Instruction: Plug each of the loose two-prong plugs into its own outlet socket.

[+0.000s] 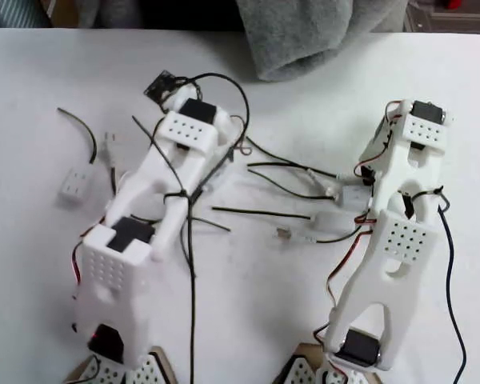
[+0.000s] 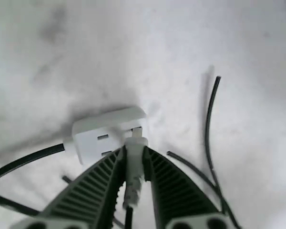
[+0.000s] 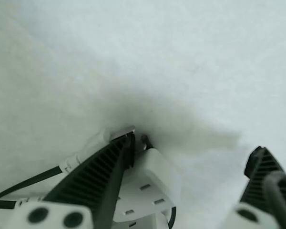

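worktop (image 1: 32,72): white
socket block (image 2: 105,136): just ahead of left tool (image 2: 134,152)
cloth (image 1: 304,36): grey, far beyond that tool

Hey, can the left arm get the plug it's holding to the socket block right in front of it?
Probably yes. The left pincer is shut on the plug, whose tip sits right at the socket block, with nothing between them.

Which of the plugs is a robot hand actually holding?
The plug pinched in the left hand, its prongs at a white socket block; another plug lies loose on the table.
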You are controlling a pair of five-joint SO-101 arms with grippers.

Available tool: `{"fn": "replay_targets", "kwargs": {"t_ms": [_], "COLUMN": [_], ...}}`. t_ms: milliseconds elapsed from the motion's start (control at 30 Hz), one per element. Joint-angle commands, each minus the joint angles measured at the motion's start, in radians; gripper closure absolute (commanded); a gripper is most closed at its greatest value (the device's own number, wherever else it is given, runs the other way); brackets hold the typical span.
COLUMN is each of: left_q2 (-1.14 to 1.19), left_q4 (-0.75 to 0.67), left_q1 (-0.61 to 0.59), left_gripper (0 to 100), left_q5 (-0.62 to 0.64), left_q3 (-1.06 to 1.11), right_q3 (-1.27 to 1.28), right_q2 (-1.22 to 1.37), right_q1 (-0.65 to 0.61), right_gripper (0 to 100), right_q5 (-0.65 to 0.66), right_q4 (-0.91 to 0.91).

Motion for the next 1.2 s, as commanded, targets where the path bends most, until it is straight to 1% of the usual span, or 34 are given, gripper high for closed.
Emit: {"fn": "replay_targets", "kwargs": {"t_ms": [0,33,167,300,467,600,700,833,900,1000,1100,1167], "left_q2": [0.007,0.008,0.010,0.008,0.013,0.035,0.091,0.124,0.124,0.124,0.124,0.124], "left_q4": [0.141,0.167,0.259,0.318,0.321,0.316,0.313,0.316,0.333,0.371,0.465,0.514], "left_q1": [-0.007,-0.008,-0.025,-0.076,-0.139,-0.182,-0.189,-0.180,-0.179,-0.174,-0.168,-0.166], "left_gripper": [98,98,98,98,98,98,98,97,94,85,78,76], "left_q5": [-0.176,-0.198,-0.198,-0.209,-0.417,-0.519,-0.620,-0.816,-0.904,-1.025,-1.099,-1.134], "left_q3": [0.008,0.008,0.014,0.008,0.017,0.015,0.008,0.006,0.006,-0.005,-0.069,-0.123], "right_q3": [0.011,0.011,0.011,0.011,0.011,0.011,0.011,0.011,0.011,0.011,0.011,0.011], "right_q2": [0.018,0.018,0.018,0.018,0.018,0.018,0.018,0.018,0.018,0.018,0.018,0.018], "right_q1": [0.010,0.010,0.010,0.010,0.010,0.010,0.010,0.010,0.010,0.010,0.010,0.010], "right_gripper": [63.0,63.0,63.0,63.0,63.0,63.0,63.0,63.0,63.0,63.0,63.0,63.0], "right_q5": [-0.002,-0.002,-0.002,-0.002,-0.002,-0.002,-0.002,-0.002,-0.002,-0.002,-0.002,-0.002], "right_q4": [-0.013,-0.013,-0.013,-0.013,-0.012,-0.012,-0.012,-0.012,-0.012,-0.012,-0.012,-0.013]}}
